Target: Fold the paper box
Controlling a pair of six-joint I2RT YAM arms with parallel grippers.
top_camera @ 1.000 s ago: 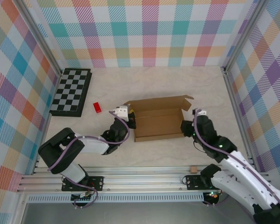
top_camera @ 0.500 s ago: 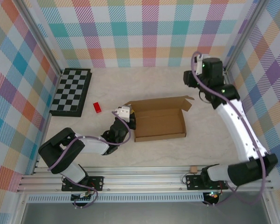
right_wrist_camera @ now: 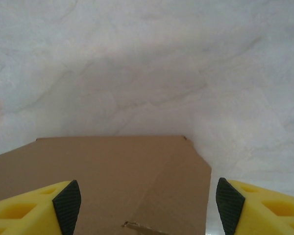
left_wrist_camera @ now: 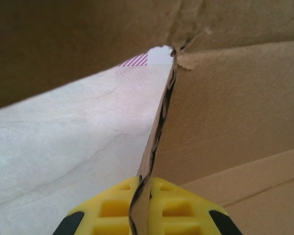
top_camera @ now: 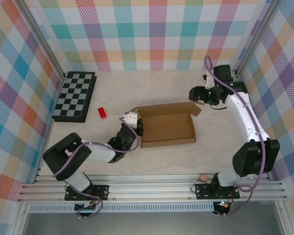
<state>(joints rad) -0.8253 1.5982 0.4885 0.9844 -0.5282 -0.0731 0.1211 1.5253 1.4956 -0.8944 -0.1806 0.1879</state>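
Paper box (top_camera: 166, 128) lies on the table (top_camera: 186, 83) a little right of centre in the top view. It looks partly made: it already reads as a shallow open tray with its floor flat on the table. The near long wall and the right-hand end wall appear to stand, while the far long panel leans outward and a tab at its upper right corner sticks out loose. By my judgement the walls are mostly raised. What seems left is to bring that far panel and its tab over, tuck them in, and settle the left end. Its long axis runs left to right across the frame, tipped slightly so the right end sits a touch higher in the picture, and its open side faces up. At the box's left end the left gripper (top_camera: 135, 123) is pinched on the upright cardboard edge. The left wrist view shows its yellow fingers (left_wrist_camera: 112, 210) pressed together with the sheet between them. The right gripper (top_camera: 193, 93) hangs over the box's upper right corner, jaws spread wide and holding nothing. In the right wrist view its fingertips (right_wrist_camera: 67, 205) stand either side of a brown flap below, clear of it as far as I can tell. A chessboard (top_camera: 76, 95) and a small red block (top_camera: 102, 112) sit apart at the left.
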